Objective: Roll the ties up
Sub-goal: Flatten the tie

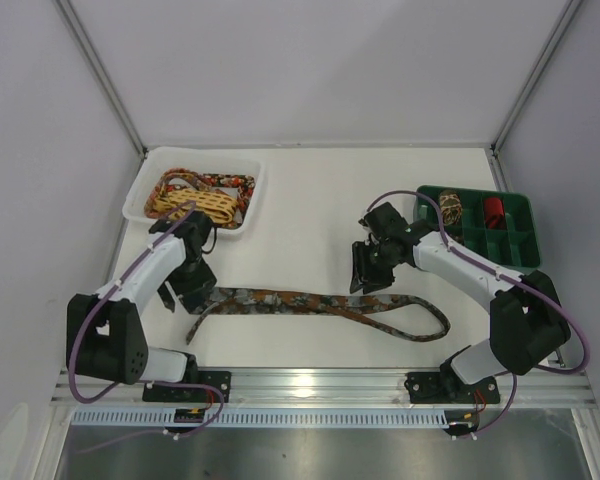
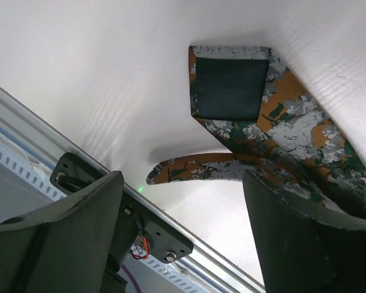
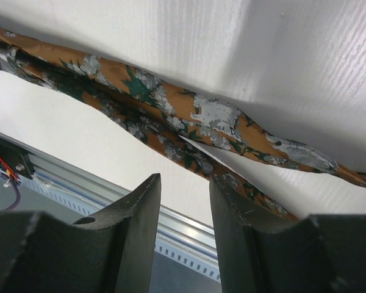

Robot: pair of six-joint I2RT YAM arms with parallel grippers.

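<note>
A dark brown/orange mottled tie (image 1: 310, 302) lies flat across the near table, with a loop at its right end. My left gripper (image 1: 188, 292) hangs open and empty just above the tie's left end. In the left wrist view (image 2: 183, 183) the tie's wide end (image 2: 232, 91) is folded back with its dark lining showing. My right gripper (image 1: 368, 278) is open and empty just above the tie's middle. In the right wrist view (image 3: 184, 180) two strands of the tie (image 3: 201, 116) cross ahead of the fingertips.
A white tray (image 1: 140, 195) at the back left holds a yellow lattice tie (image 1: 205, 203) and a red-floral tie (image 1: 230, 183). A green compartment box (image 1: 515, 245) at the right holds a brown rolled coil (image 1: 450, 210) and a red coil (image 1: 493, 210). A metal rail (image 1: 320, 385) runs along the near edge.
</note>
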